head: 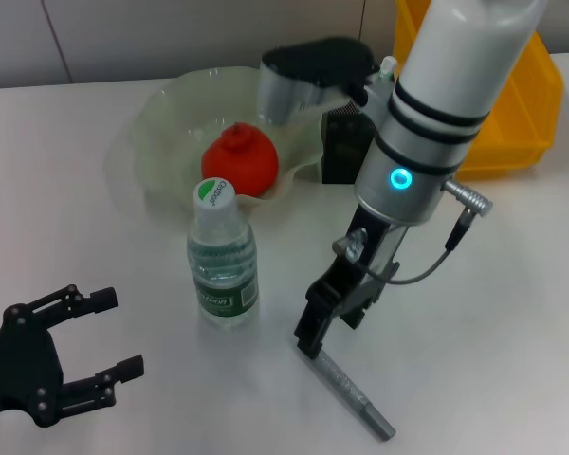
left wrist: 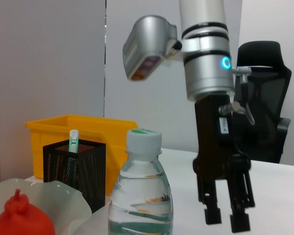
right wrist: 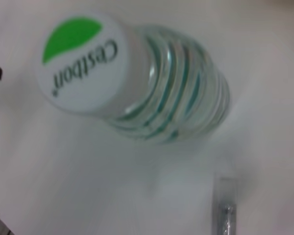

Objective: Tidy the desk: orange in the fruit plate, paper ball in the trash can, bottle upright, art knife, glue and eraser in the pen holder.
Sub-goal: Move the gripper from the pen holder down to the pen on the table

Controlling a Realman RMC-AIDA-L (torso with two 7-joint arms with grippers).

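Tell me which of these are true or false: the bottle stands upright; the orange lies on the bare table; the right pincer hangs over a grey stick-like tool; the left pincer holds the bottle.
1. The bottle stands upright. True.
2. The orange lies on the bare table. False: it sits in the fruit plate.
3. The right pincer hangs over a grey stick-like tool. True.
4. The left pincer holds the bottle. False: it is open and apart from the bottle, holding nothing.
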